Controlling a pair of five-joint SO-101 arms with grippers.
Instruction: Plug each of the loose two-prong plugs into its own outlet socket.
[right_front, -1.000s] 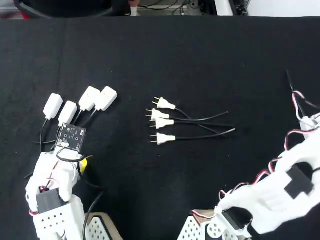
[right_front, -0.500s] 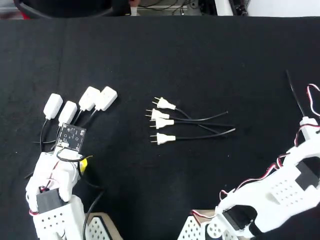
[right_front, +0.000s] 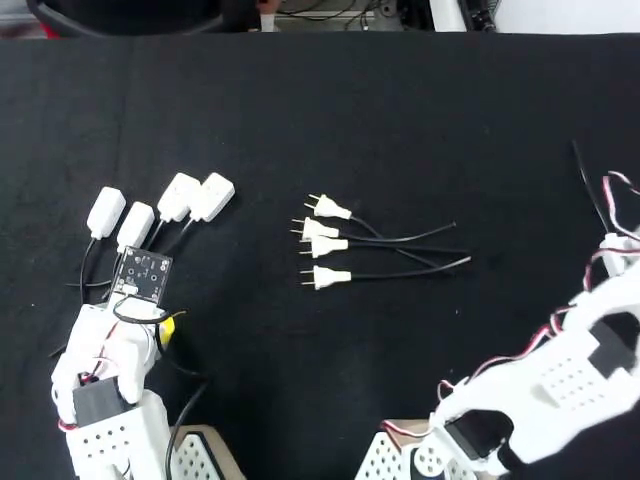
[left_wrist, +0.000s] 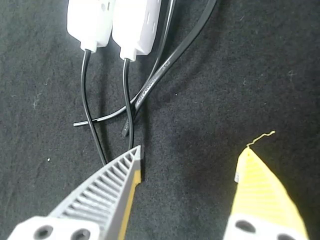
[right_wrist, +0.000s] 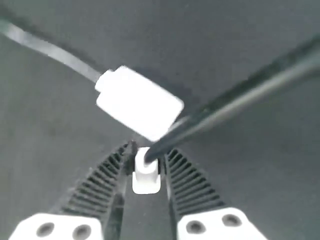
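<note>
**Light plugs, springy cords, open table**

Four loose plugs (right_front: 325, 245) lie mid-table, prongs towards the sockets (right_front: 160, 210) at left. They look light and rigid on stiff cords, so they are best pinched across the body. The left gripper (left_wrist: 192, 152) hangs spread near the sockets. The right gripper (right_wrist: 146, 160), by the table's right edge, is clamped on a small white plug (right_wrist: 146, 180) beside a white block (right_wrist: 139, 102)

White arms (right_front: 105, 375), red-white cables (right_front: 497, 366); left hand (left_wrist: 192, 150) half yellow, ribbed.
</note>
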